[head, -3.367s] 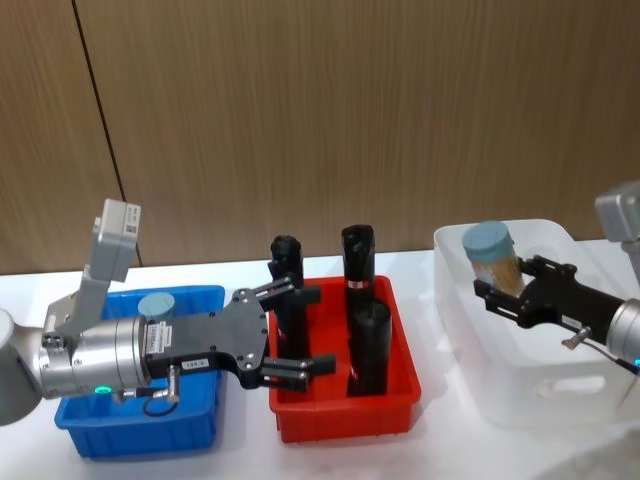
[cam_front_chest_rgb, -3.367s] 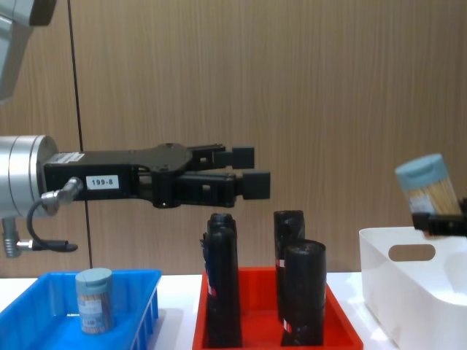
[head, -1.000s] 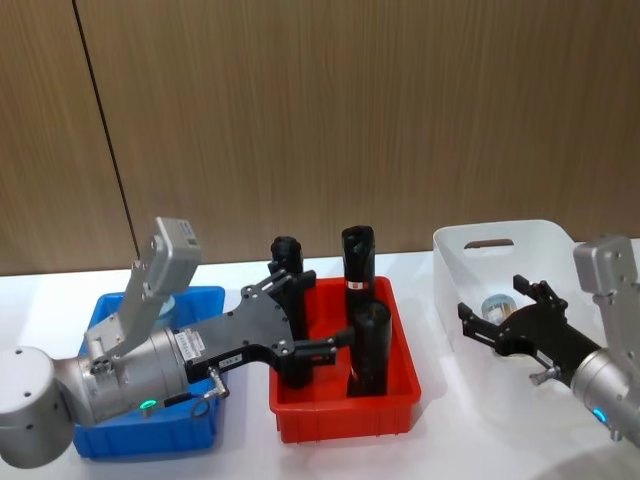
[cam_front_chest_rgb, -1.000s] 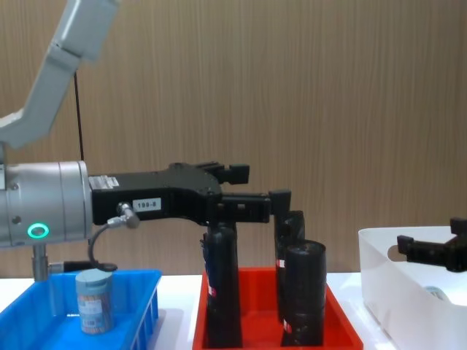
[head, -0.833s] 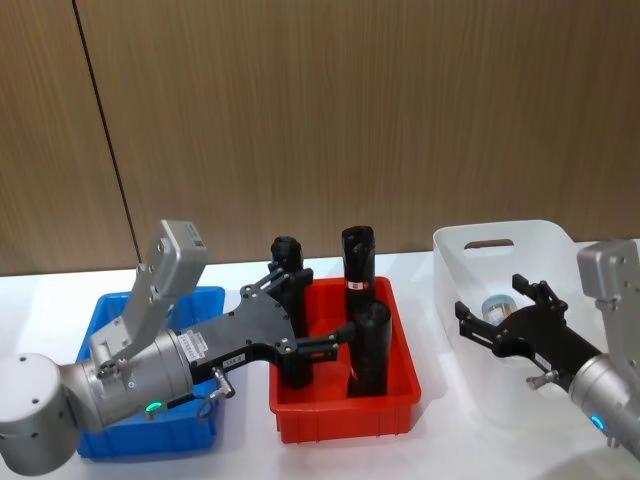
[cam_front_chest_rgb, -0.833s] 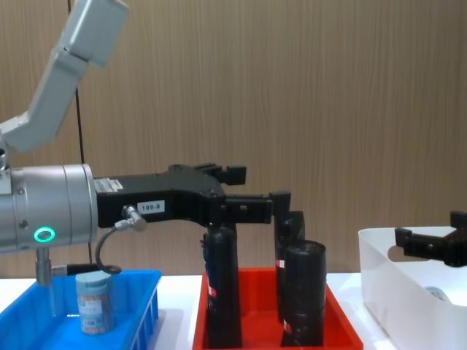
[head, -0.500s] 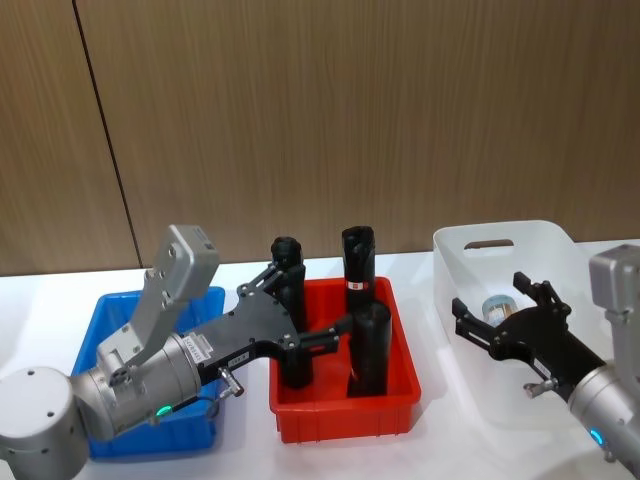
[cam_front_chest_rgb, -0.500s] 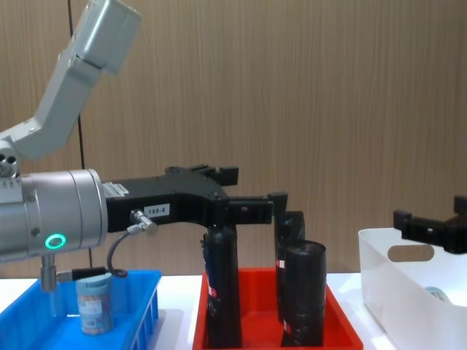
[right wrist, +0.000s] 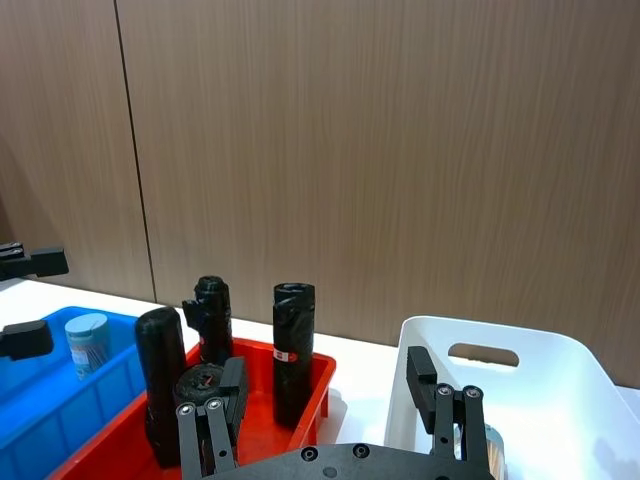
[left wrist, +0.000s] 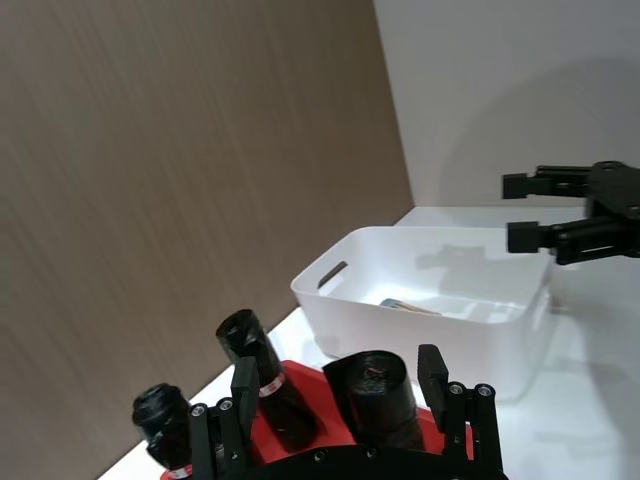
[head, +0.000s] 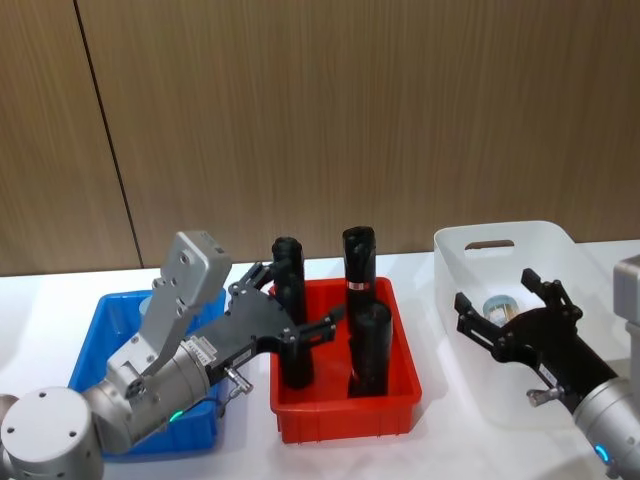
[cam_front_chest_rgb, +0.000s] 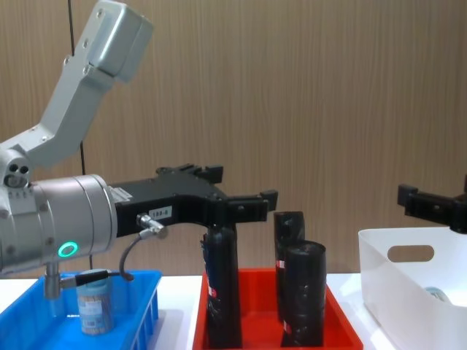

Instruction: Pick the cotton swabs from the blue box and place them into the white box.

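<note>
Right gripper (head: 494, 290) above white box (head: 505, 228), fingers released; cotton swabs (head: 497, 305) inside. Left gripper (head: 298, 295) left of box, fingers spread.

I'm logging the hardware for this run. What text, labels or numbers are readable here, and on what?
"199-8", digits somewhat blurred: white sticker on the left gripper.
Printed label on the swab jar: too blurred to read.
Red-and-white bands on the black rolls: too small to read.
</note>
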### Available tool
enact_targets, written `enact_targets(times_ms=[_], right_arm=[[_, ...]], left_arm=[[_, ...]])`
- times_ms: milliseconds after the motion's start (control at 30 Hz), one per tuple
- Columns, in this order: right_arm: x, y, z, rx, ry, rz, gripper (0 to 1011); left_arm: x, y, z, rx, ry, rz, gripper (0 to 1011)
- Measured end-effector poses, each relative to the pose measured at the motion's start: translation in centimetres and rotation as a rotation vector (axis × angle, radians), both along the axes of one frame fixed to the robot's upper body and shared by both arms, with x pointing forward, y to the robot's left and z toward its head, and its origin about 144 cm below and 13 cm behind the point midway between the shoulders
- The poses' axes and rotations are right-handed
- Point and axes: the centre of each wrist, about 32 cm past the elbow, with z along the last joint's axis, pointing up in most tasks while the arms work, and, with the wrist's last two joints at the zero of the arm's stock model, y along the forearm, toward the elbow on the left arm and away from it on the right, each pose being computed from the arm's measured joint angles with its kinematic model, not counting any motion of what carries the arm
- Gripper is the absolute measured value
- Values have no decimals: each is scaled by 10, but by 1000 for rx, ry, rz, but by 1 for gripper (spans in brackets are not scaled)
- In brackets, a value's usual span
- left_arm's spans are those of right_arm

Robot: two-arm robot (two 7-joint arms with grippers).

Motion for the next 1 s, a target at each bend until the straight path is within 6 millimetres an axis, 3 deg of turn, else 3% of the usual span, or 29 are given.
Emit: enact_targets(times_ms=[1000], right_arm=[[-1, 1, 0, 1, -1, 0, 1001]], left_arm=[[-33, -27, -8, -11, -79, 305, 1004]])
